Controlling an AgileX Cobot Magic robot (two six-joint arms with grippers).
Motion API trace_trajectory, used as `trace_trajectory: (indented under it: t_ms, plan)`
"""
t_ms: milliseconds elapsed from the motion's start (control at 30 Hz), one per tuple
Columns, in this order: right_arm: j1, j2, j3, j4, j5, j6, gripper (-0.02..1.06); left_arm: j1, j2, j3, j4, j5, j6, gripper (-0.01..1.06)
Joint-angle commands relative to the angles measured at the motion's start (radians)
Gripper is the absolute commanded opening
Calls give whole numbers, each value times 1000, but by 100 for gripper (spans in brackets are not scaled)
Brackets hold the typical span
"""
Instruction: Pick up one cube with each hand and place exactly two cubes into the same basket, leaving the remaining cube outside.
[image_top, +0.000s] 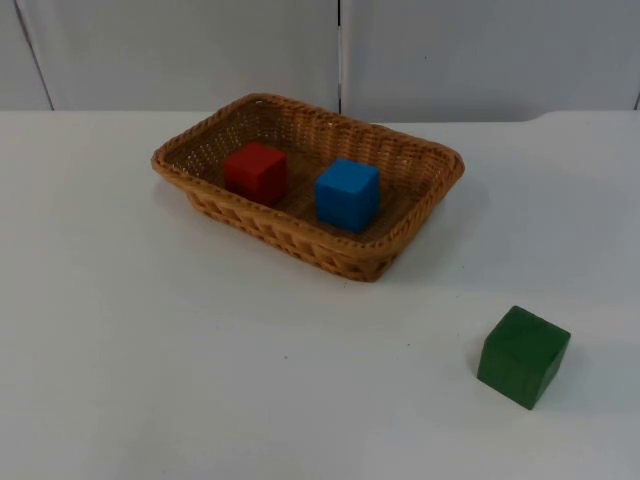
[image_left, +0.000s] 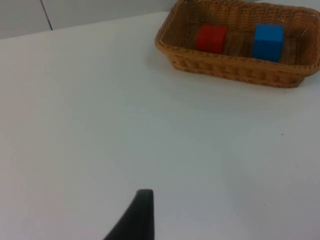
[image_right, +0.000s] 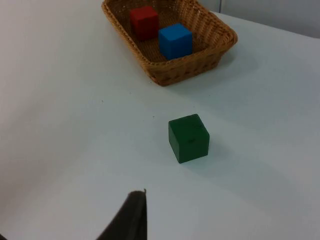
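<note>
From above you see the red cube (image_top: 256, 172) and blue cube (image_top: 348, 194) in the basket (image_top: 412, 222); ahead of your left hand (image_left: 131, 216) sits that basket, ahead of your right hand (image_right: 128, 216) the green cube (image_right: 188, 138), outside on the surface (image_top: 200, 380), likely rigid, best gripped across flat faces; finger opening: right hand wide, left hand cannot tell.

Green cube (image_right: 188, 138) on table (image_right: 60, 100), apart from basket (image_right: 200, 67) w/ red cube (image_right: 144, 22) & blue cube (image_right: 175, 41).
</note>
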Motion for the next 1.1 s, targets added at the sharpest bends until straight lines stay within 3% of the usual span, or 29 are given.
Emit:
trace_trajectory:
  t_ms: [0,400,933,1067]
  plan:
    - [0,-5,8,6,0,4,105,-5,-5,5,7,-1,-6,105]
    - [-9,-5,8,6,0,4,105,-5,-5,5,7,-1,-6,105]
    - [-240,-5,8,8,0,4,105,-5,-5,5,7,-1,-6,105]
    - [-339,-5,8,8,0,4,105,-5,-5,5,7,-1,-6,105]
